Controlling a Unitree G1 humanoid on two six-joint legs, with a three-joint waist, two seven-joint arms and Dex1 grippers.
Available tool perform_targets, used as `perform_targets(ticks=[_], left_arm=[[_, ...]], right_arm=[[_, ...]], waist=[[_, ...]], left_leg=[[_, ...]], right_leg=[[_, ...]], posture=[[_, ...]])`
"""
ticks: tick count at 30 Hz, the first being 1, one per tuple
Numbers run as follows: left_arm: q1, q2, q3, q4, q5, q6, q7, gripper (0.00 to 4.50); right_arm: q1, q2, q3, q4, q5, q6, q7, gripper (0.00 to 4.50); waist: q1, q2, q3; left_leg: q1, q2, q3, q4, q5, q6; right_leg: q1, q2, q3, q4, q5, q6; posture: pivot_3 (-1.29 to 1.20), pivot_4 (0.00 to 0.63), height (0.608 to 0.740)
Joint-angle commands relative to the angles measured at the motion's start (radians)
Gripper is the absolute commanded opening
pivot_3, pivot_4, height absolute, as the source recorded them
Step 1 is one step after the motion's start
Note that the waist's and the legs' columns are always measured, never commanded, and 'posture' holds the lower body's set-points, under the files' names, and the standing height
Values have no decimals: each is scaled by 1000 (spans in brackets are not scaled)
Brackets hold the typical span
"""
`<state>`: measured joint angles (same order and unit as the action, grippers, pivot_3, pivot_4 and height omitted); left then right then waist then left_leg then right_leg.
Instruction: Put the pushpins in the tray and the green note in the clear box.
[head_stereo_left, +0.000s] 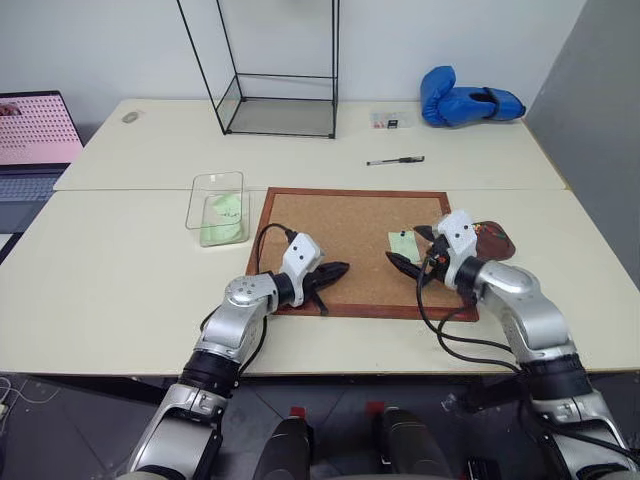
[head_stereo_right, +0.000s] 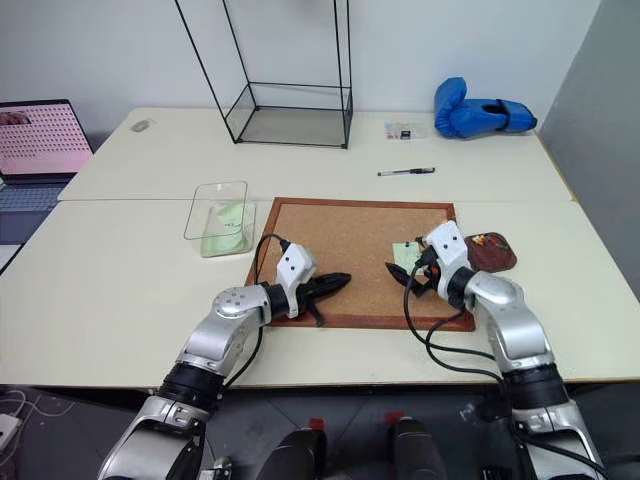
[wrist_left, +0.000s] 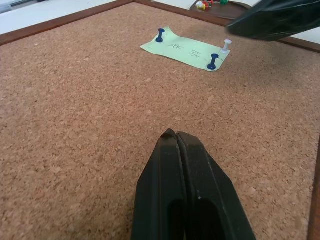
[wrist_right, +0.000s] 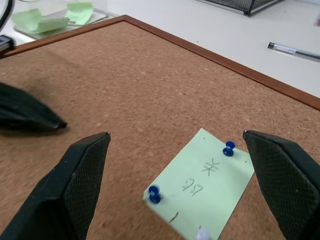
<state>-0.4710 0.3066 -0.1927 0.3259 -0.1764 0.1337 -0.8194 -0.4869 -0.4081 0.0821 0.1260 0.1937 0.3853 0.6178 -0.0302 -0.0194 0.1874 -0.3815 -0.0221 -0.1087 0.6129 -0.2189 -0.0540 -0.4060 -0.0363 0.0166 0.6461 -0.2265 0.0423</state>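
Your right gripper (wrist_right: 175, 185) stands fully open and empty, low over the cork board (head_stereo_left: 340, 235). The green note (wrist_right: 202, 182) lies flat on the board directly between and just ahead of its fingers, pinned by two blue pushpins (wrist_right: 154, 194) at opposite edges; a white pin (wrist_left: 226, 46) holds a third corner. The note's long axis runs diagonally to the gripper's pointing direction.

Your left gripper (wrist_left: 177, 142) is fully closed on nothing, hovering over the board's near-left area, well apart from the note. Treat the right arm as the nearer arm for the next pick.

The tray (head_stereo_left: 497, 238) sits on the surface just beyond the board's right edge, close beside the right gripper. The clear box (head_stereo_left: 217, 207) stands off the board's left edge, with green slips already inside, nearer the left arm.

Pull the pushpins before lifting the note.
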Motion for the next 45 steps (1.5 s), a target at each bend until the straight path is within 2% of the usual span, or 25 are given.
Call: perform_targets(ticks=[1, 4, 7, 12, 27, 45], left_arm=[[12, -12, -17, 23, 24, -9, -6, 29], [17, -15, -16, 14, 28, -7, -3, 29], [30, -15, -15, -5, 32, 1, -1, 0], [48, -14, -14, -32, 33, 14, -3, 0], [61, -16, -21, -53, 40, 34, -6, 0], [52, -10, -31, -31, 82, 68, 10, 0]], right_arm=[[-80, 32, -3, 103, -22, -9, -23, 4500], [-120, 49, -5, 187, -45, -35, -36, 4500], [-150, 61, -9, 259, -63, -63, -49, 4040], [-176, 76, -15, 324, -79, -100, -58, 2898], [-174, 77, -37, 345, -91, -140, -62, 38], [-172, 83, -65, 233, -56, -127, -60, 38]], waist=[[0, 0, 0], [0, 0, 0], [-1, 0, 0], [-2, 1, -1], [-2, 1, -1], [-3, 2, -1]], left_leg=[[0, 0, 0, 0, 0, 0], [0, 0, 0, 0, 0, 0], [0, 0, 0, 0, 0, 0], [0, 0, 0, 0, 0, 0], [0, 0, 0, 0, 0, 0], [0, 0, 0, 0, 0, 0]], right_leg=[[0, 0, 0, 0, 0, 0], [0, 0, 0, 0, 0, 0], [0, 0, 0, 0, 0, 0], [0, 0, 0, 0, 0, 0], [0, 0, 0, 0, 0, 0], [0, 0, 0, 0, 0, 0]], posture=[[0, 150, 740], [0, 150, 740], [0, 150, 740], [0, 150, 740], [0, 150, 740], [0, 150, 740]])
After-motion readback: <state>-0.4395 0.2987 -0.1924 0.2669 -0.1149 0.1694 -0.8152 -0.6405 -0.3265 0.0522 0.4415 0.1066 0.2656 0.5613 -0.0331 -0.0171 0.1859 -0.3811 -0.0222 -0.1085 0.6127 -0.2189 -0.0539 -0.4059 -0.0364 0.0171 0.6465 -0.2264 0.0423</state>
